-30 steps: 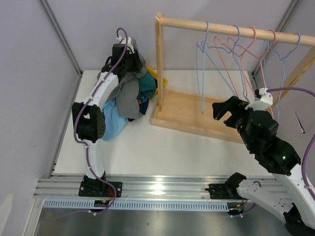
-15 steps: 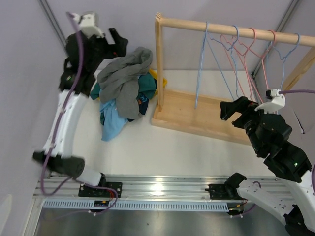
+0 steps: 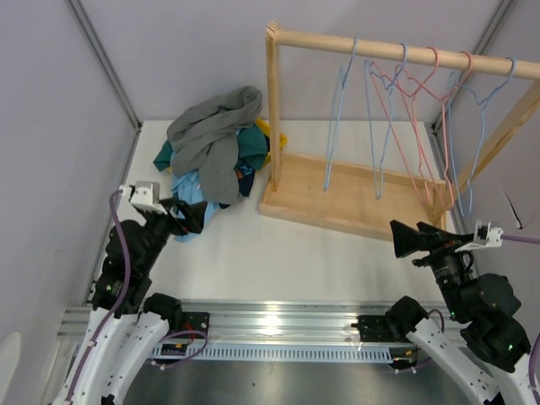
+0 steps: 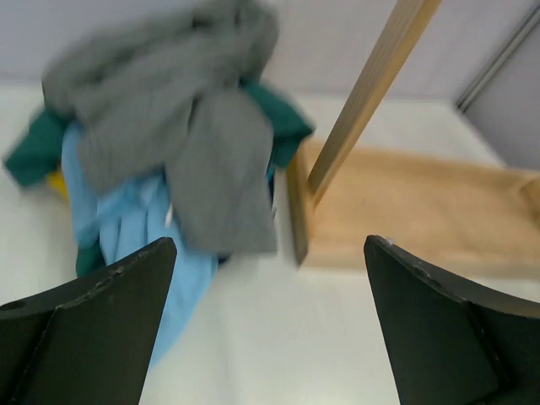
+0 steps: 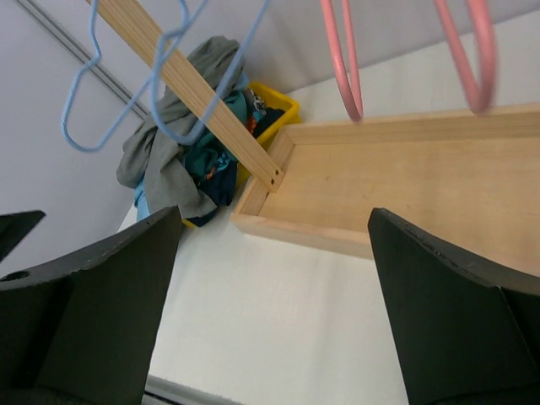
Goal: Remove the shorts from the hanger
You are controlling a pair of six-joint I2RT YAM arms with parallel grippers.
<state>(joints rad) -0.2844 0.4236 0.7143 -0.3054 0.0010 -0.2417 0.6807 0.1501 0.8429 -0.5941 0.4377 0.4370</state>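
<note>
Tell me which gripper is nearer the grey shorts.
Left. The left gripper is held up in the air, short of the grey shorts; the right gripper is far off, by the wooden rack.

We see pale lilac walls (image 3: pixel 169 51) around a white worktop (image 3: pixel 278 253); a metal rail (image 3: pixel 337 319) edges it. Light glints off the rail.
</note>
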